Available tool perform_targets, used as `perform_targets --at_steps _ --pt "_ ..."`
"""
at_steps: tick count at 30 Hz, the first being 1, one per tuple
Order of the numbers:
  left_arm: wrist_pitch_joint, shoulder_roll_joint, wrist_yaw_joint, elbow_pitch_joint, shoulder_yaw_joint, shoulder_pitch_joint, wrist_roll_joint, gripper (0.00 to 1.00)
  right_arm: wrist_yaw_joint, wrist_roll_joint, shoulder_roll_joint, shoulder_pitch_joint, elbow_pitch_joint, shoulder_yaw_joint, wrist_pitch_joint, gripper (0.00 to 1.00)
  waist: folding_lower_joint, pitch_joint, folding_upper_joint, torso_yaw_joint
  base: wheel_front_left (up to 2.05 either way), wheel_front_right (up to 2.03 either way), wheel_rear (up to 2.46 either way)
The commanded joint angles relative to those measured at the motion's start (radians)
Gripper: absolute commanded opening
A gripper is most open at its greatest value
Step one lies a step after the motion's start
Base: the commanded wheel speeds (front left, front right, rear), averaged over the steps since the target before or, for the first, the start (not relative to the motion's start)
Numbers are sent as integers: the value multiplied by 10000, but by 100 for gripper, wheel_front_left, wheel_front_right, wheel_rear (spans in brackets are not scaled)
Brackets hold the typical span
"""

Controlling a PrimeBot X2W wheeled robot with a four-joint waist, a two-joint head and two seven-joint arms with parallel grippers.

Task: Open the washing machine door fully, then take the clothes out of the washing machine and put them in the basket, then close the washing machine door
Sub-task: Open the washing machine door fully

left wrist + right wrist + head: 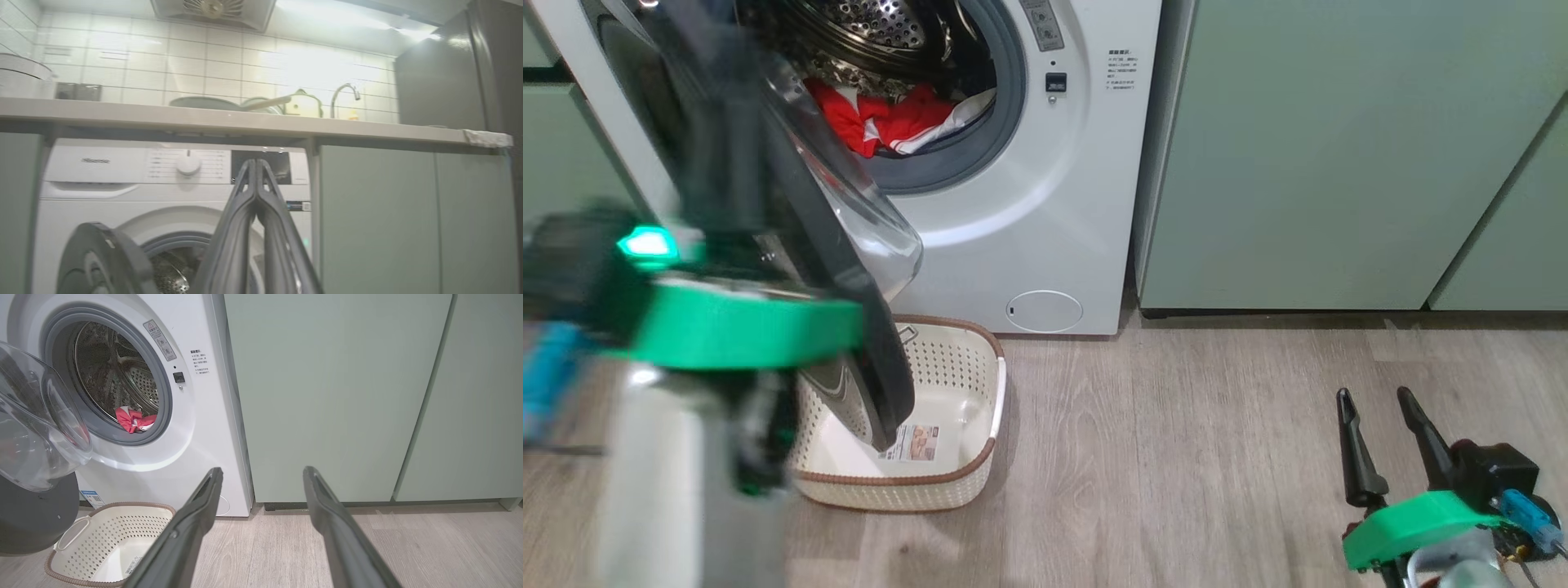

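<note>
The washing machine (1029, 204) stands with its door (882, 367) swung out on the left, glass bowl bulging toward the opening. The red and white clothes (890, 122) lie at the front of the steel drum, and show again as clothes (132, 419) in the right wrist view. The cream basket (947, 384) sits on the floor below the door, holding nothing but its label. My left gripper (255, 161) is shut on nothing, raised and pointing at the control panel; its blurred arm (727, 327) crosses the door. My right gripper (1380, 400) hangs open low at the right, well clear of the machine.
Pale green cabinets (1339, 147) flank the machine on the right. A countertop (245, 122) with a faucet (345, 92) runs above it. Wood-look floor (1176, 449) stretches between the basket and my right gripper.
</note>
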Motion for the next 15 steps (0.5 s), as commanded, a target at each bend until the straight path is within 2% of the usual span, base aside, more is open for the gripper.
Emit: perform_targets --at_steps 1,7,15 --pt "219 83 111 -452 -502 -360 -21 0 73 72 -64 -472 -276 239 -103 100 0 34 0 -20 0 0 0" --pt "102 68 465 100 -2906 134 -141 0 73 96 -118 -578 -298 269 -103 100 0 110 0 -80 0 0 0" --pt "-435 66 296 2119 -5018 770 -47 0 73 96 -125 -559 -290 215 -103 100 0 153 0 -92 0 0 0"
